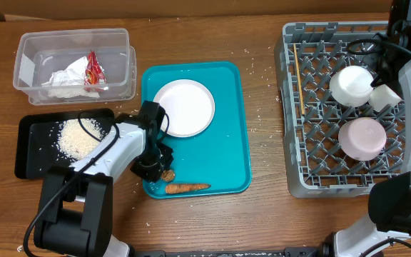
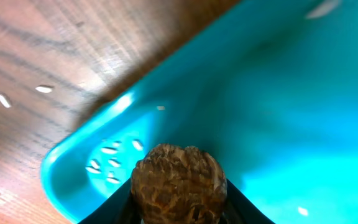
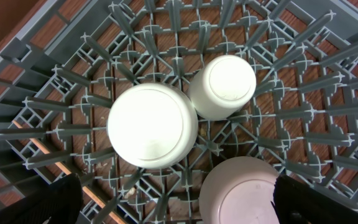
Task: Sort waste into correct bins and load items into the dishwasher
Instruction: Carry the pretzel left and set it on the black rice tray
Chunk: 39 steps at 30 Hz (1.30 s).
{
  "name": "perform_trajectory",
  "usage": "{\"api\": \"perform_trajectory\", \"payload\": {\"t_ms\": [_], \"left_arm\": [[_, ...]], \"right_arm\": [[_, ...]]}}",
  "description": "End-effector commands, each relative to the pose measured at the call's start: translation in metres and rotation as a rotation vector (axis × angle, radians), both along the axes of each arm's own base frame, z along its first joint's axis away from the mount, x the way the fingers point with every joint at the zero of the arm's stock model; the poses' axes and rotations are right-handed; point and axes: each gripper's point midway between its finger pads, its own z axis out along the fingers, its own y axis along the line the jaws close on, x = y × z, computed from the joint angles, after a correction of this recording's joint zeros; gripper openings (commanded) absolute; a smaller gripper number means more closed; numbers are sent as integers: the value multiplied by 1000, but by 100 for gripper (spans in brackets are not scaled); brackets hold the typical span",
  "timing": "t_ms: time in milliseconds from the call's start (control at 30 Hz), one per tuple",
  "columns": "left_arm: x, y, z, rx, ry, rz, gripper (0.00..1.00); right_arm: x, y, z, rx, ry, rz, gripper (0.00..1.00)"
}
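The brown oval food piece (image 2: 179, 183) sits between my left gripper's (image 2: 179, 208) black fingers (image 2: 114, 210), which press on both its sides, low over the near-left corner of the teal tray (image 2: 291, 124). In the overhead view the left gripper (image 1: 154, 169) is beside that piece (image 1: 168, 173), with the orange carrot (image 1: 188, 188) just in front. The white plate (image 1: 184, 107) lies further back on the tray. My right gripper (image 3: 179, 205) hangs open above the grey dish rack (image 3: 328, 74), over two upside-down bowls (image 3: 153, 126) (image 3: 241, 190) and a cup (image 3: 224, 87).
The clear tub (image 1: 31, 43) at the back left holds napkins (image 1: 66, 78) and a red-and-white wrapper (image 1: 93, 69). The black tray (image 1: 31, 153) beside it carries a rice pile (image 1: 77, 138). Chopsticks (image 1: 298, 86) lie along the rack's left side. Loose rice grains dot the table.
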Motion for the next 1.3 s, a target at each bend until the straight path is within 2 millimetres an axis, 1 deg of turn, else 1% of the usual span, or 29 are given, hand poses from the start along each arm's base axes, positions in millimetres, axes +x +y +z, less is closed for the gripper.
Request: {"api": "perform_trajectory", "payload": {"t_ms": [0,100,167,267,367,467,533,667,733,833,867,933,1033,1200,1267], "left_arm": [[18,-2,11,-9,-42,-34,38],[29,-4,21,-17,-75,-59,36],[35,-1,27,-2,-88,-55,36],[51,16,44,53,-125,-23,37],[71,40,61,92,-175,9,38],[89,71,75,127,-227,61,36],[94,91,80,134,-243,122,36],[99,136,81,155,-268,255,36],[96,159,82,180,-269,313,36],[89,186,82,208,-265,390,37],[87,202,82,229,-272,427,37],[86,210,80,236,-280,449,38],[89,217,75,256,-290,457,38],[95,219,64,269,-294,460,38],[95,226,58,302,-283,466,38]], "right_arm": [[-1,-2,10,-10,-29,-9,100],[-1,-2,10,-10,-29,-9,100],[-1,-2,10,-10,-29,-9,100],[-1,-2,10,-10,-29,-9,100],[-1,-2,10,-10,-29,-9,100],[-1,-2,10,-10,-29,-9,100],[-1,-2,10,-10,-29,-9,100],[-1,-2,10,-10,-29,-9,100],[-1,-2,10,-10,-29,-9,100],[-1,-2,10,-10,-29,-9,100],[-1,-2,10,-10,-29,-9,100],[-1,-2,10,-10,-29,-9,100],[-1,-2,10,-10,-29,-9,100],[-1,-2,10,-10,-29,-9,100],[-1,-2,10,-10,-29,-9,100]]}}
